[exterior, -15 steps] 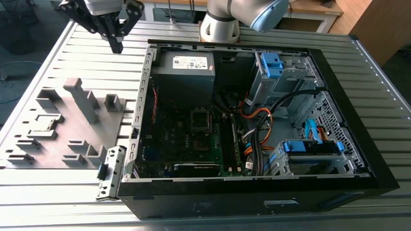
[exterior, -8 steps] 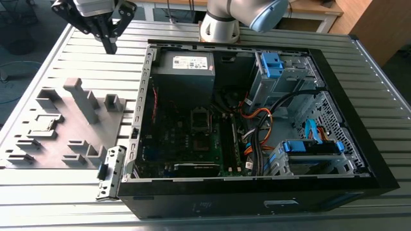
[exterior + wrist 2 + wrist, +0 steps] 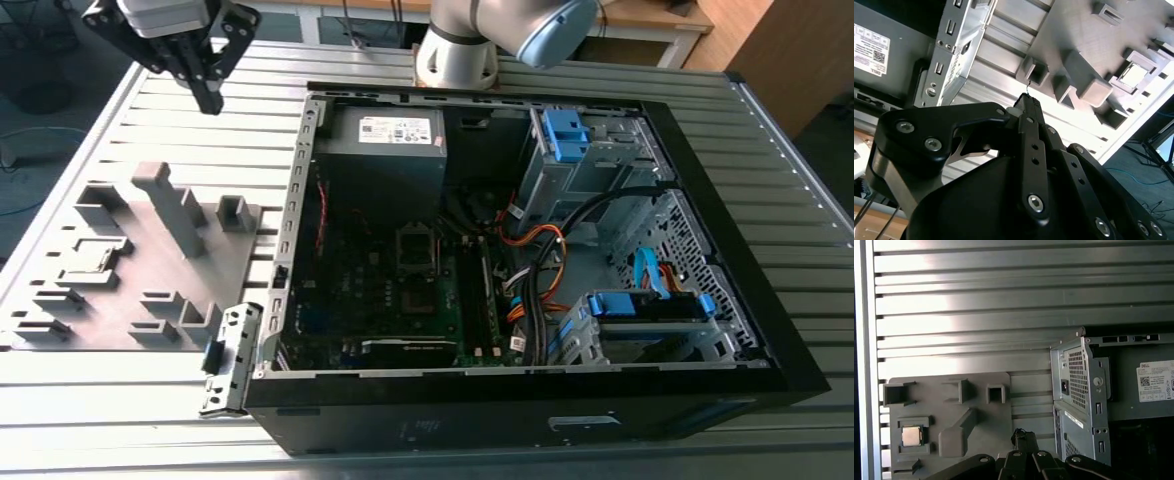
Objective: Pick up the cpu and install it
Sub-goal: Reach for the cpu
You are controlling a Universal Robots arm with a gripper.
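Note:
The cpu (image 3: 94, 258) is a small silver square lying flat in a pocket of the grey fixture plate (image 3: 160, 265), at the exterior view's left. It also shows in both wrist views, as a bright square (image 3: 911, 436) in its pocket (image 3: 1132, 75). My gripper (image 3: 210, 103) hangs above the slatted table, beyond the fixture plate and well clear of the cpu. Its black fingers (image 3: 1027, 105) are pressed together and hold nothing. The motherboard socket (image 3: 416, 248) lies inside the open computer case (image 3: 310, 180).
The open case lies on its side, taking up the exterior view's middle and right, with a grey power supply (image 3: 387, 150), cables and blue drive brackets (image 3: 647, 305) inside. Several upright posts (image 3: 174, 210) rise from the fixture plate. The arm's base (image 3: 461, 50) stands behind the case.

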